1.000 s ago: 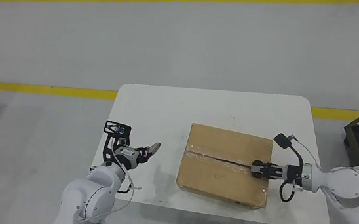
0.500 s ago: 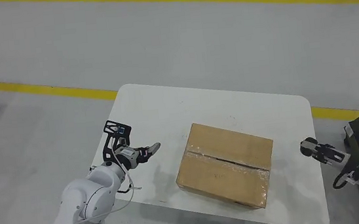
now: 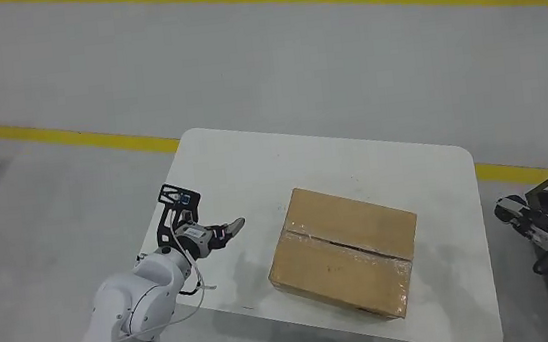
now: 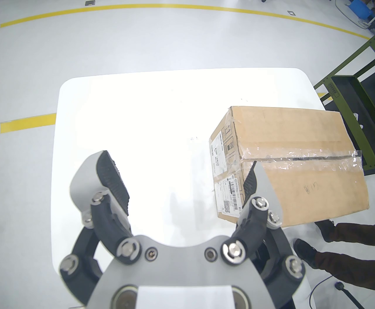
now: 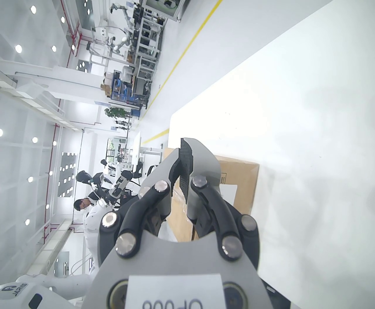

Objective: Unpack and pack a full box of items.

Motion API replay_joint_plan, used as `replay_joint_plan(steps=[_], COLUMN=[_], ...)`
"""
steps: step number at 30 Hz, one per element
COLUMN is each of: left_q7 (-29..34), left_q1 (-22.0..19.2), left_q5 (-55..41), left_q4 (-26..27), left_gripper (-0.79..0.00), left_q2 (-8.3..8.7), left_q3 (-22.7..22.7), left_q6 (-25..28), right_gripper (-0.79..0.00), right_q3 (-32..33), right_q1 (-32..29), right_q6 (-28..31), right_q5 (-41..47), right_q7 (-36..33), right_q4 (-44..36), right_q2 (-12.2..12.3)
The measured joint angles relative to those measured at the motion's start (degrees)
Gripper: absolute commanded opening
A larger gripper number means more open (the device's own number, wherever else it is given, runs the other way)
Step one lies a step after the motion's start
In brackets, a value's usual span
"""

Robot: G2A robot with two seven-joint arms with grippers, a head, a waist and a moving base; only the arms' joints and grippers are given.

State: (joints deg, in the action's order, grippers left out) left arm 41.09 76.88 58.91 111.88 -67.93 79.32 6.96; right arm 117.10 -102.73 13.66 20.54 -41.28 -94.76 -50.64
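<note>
There is one cardboard box (image 3: 345,252); one white table (image 3: 254,173); one green rack (image 4: 347,96).

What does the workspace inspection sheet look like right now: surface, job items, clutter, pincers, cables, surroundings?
Surface: white table, bare around the box.
Job's things: cardboard box flat on the table, flaps shut, clear tape along the top seam, labels on one end.
Clutter: nothing seen.
Grippers: left pincer open and empty, above the table beside the box; right pincer shut, nothing seen in it, out past the table edge.
Cables: black cable on the floor by the table.
Surroundings: yellow floor lines; green rack next to the table.
</note>
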Motion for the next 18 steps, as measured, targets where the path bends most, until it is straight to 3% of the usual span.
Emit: replay_joint_plan(steps=[4,10,14,18], left_q7=[0.0,0.0,0.0,-0.7], left_q1=[0.0,0.0,0.0,0.2], left_q5=[0.0,0.0,0.0,0.3], left_q4=[0.0,0.0,0.0,-0.1], left_gripper=[0.0,0.0,0.0,0.0], left_q2=[0.0,0.0,0.0,0.0], left_q3=[0.0,0.0,0.0,0.2], left_q6=[0.0,0.0,0.0,-0.4], right_gripper=[-0.785,-0.785,-0.785,-0.785], right_q3=[-1.3,-5.9,-9.2,-10.4], right_q1=[-2.1,-11.3,-19.0,-23.5], right_q6=[-2.1,-4.0,-0.8,3.0], right_q5=[-1.0,-4.5,-8.5,-10.8], right_q7=[6.7,26.8,40.0,47.6], right_q4=[-2.0,-14.2,-21.8,-23.4], right_q2=[-0.8,-3.4,-5.0,-6.2])
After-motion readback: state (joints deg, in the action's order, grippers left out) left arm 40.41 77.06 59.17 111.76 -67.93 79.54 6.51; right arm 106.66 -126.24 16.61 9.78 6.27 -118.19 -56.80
